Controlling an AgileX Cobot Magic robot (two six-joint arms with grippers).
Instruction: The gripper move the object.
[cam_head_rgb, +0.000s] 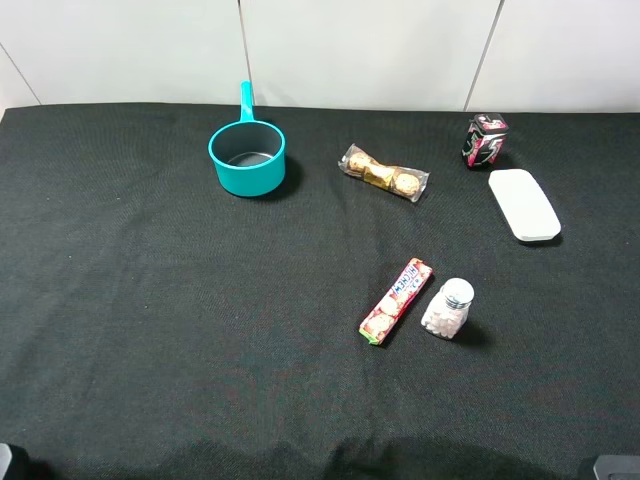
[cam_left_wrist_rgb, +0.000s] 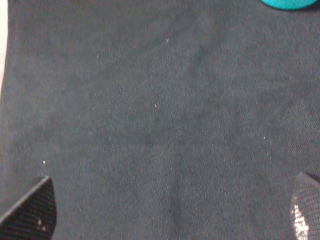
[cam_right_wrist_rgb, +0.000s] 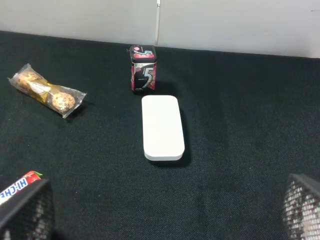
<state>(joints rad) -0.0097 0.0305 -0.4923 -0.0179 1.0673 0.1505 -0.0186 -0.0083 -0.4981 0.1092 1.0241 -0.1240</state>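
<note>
The bottle stands lower right of centre in the high view, on the black cloth, upright on its base with the silver cap on top and the candy-filled body below, the red candy roll just beside it on the left, apart by a thin gap. Neither arm shows in the high view beyond dark corners at the bottom edge, so both are pulled back near the frame's bottom. Right gripper: fingertips sit at the lower left and lower right corners of its wrist view, wide apart, nothing between them, so jaws open and empty. Left gripper: same, fingertips at the two bottom corners, jaws spread, only bare cloth between and a sliver of the teal pot at the upper right edge. The bottle is not visible in either wrist view; the right view catches the roll's end at the lower left, so the bottle is probably just out of frame there. Judgement: the right arm is nearer, since the bottle is on the right half; the jaws should close across the bottle's short width, clear of the roll.
</note>
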